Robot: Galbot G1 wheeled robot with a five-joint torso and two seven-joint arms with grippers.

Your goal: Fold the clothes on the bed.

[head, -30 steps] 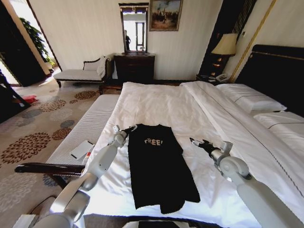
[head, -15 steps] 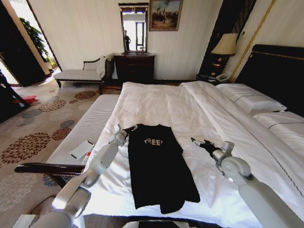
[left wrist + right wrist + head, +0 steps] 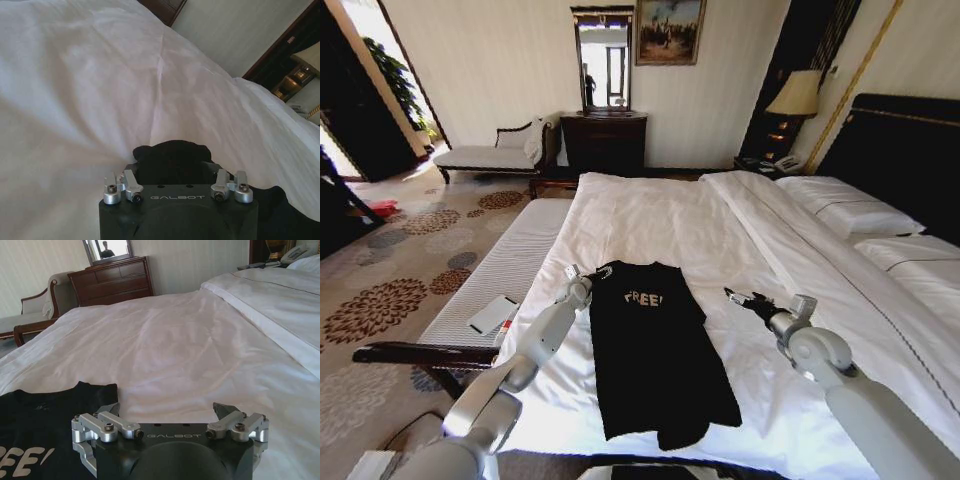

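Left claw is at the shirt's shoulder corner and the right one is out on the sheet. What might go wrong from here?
1. The left claw sits open at the T-shirt edge, right over the white sheet. Closing there may pinch sheet along with fabric.
2. The right claw is apart from the shirt. Lifting by one corner alone would likely skew the fold.

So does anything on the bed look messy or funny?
A little. The black T-shirt lies slightly crooked on the white bed, its bottom end drifting toward the robot's right, and that edge looks uneven and bunched. The left hand is at the shirt's top corner; the right hand waits open beside it.
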